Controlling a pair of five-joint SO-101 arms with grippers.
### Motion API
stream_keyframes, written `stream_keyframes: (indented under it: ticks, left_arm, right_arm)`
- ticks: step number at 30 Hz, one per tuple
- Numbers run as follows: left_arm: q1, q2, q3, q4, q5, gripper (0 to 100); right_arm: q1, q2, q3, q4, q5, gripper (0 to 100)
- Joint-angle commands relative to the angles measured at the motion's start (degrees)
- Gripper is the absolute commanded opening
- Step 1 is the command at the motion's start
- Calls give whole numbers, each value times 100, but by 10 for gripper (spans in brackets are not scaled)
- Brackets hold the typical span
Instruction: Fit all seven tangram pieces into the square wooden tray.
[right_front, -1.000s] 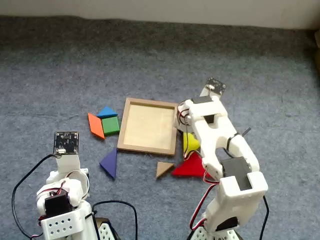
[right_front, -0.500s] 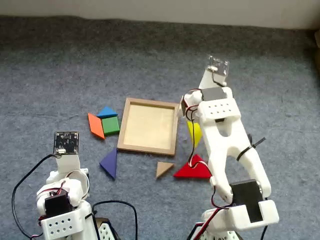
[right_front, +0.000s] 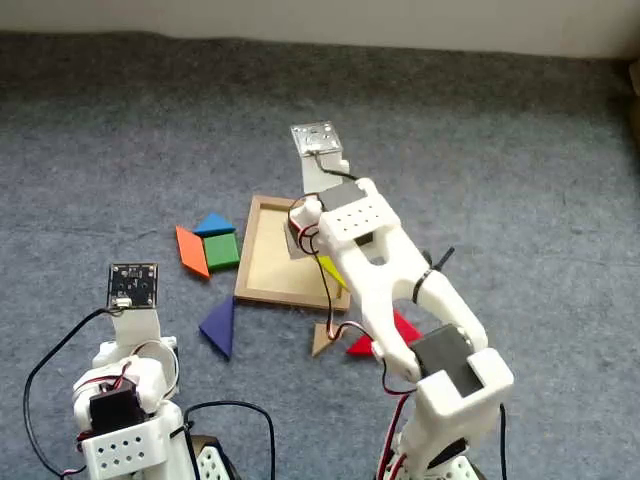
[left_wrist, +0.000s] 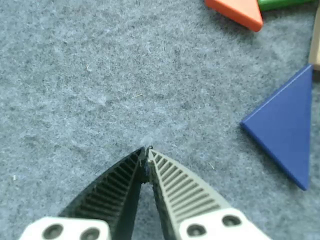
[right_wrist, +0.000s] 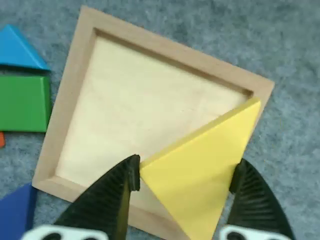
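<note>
Ok, L to R. Left arm (right_front: 118, 395) parked at near-left of desk (right_front: 120, 150), same pose as 1 s ago. Left pincer (left_wrist: 146, 152) clenched on nothing, tips aimed at bare felt, dark blue triangle (left_wrist: 286, 127) near it. Orange piece (right_front: 191, 250), light blue triangle (right_front: 213, 224) and green square (right_front: 222, 250) clustered just left of wooden tray (right_front: 244, 258), unmoved. Dark blue one sits off tray's near-left corner, also unmoved. Tray floor bare, 0 of 7 seated.

Main change: right arm (right_front: 400, 290) has swung from tray's right side to over it. 1 s ago yellow triangle (right_wrist: 200, 170) lay on the felt right of tray, under the arm. 0.5 s ago it was by the right rim. Now it's over tray's right part. Right pincer (right_wrist: 185, 175) grasping it, one tip each side. One corner overhangs a tray corner rim, so not squared up yet imo. Can't tell if it touches tray floor. Means 1st piece is at placing step; prob needs a shift/rotate before release.

Tan triangle (right_front: 325, 338) and red triangle (right_front: 405, 328) near-right of tray, same spots, red partly under arm.
</note>
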Motion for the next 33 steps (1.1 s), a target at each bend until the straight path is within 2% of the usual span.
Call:
stream_keyframes:
  ticks: [1, 10, 14, 20, 26, 33]
  left_arm:
    - [-40, -259, 110, 26, 35, 7]
    - [-40, -259, 110, 26, 35, 7]
    - [-40, -259, 110, 26, 35, 7]
    - [-40, -259, 110, 26, 35, 7]
    - [-40, -259, 110, 26, 35, 7]
    - [-40, -259, 110, 26, 35, 7]
  right_arm:
    - [-92, 198, -646, -119, 62, 191]
    - [-92, 769, -831, -119, 0, 192]
    - [-84, 752, -840, -119, -695, 193]
    - [-75, 752, -840, -75, -730, 319]
    - [-84, 725, -989, 145, -730, 330]
    - [-110, 725, -1974, 1376, -730, 328]
